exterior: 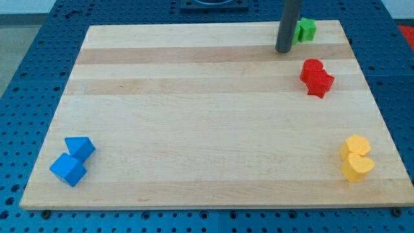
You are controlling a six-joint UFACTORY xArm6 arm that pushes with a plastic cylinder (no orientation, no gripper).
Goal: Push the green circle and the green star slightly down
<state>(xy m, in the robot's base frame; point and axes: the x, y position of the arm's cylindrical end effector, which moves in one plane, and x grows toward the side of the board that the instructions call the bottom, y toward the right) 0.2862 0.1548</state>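
Blue blocks: two, a blue cube [68,169] and a blue wedge-like block [80,147], touching, at the worktop's [194,116] bottom-left corner, well apart from the task.
My tip: the rod comes down from the view's top, and my tip [283,50] rests on the worktop near the top edge, right of centre.
Tool state: a bare rod, nothing to open or close, holding nothing.
Key relation: the green blocks [306,29] lie just beside my tip, to the view's right and slightly toward the top; the rod covers their left part, so touch cannot be told.
Green blocks' look: bright green, pressed together at the top-right corner; one shows star-like points, while the circle's outline is too hidden to make out.
Coming move, judged: my tip sits left of and a little below the greens; it likely needs to get above them before it pushes down.
Red blocks: two, touching, below the greens [316,77], in the downward path if the push runs long.
Yellow blocks: two [356,157], touching, at the right edge near the bottom.
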